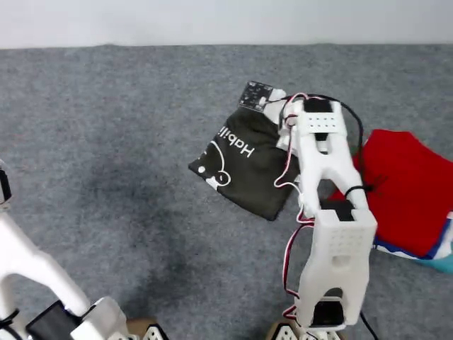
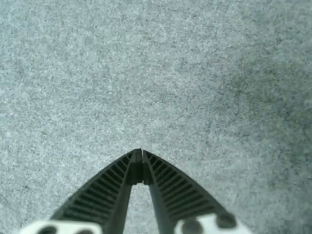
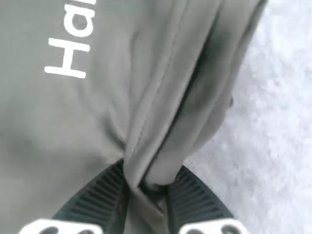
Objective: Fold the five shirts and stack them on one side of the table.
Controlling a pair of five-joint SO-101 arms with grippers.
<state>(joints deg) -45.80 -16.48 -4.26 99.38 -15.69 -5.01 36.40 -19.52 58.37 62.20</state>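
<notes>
A folded black shirt (image 1: 244,166) with white print lies mid-table in the high view. My right gripper (image 3: 146,187) is shut on a bunched fold of this black shirt (image 3: 97,97) at its far right edge, under the arm's wrist (image 1: 315,120). A red shirt (image 1: 410,188) lies at the right edge on top of other folded shirts, with blue and teal edges (image 1: 432,255) showing beneath. My left gripper (image 2: 142,168) is shut with nothing in it, hovering over bare grey carpet. The left arm (image 1: 42,283) sits at the near left corner.
The grey carpeted table (image 1: 106,142) stretches wide to the left and far side. A white wall (image 1: 212,21) borders the far edge. Red and white cables (image 1: 291,234) hang along the right arm.
</notes>
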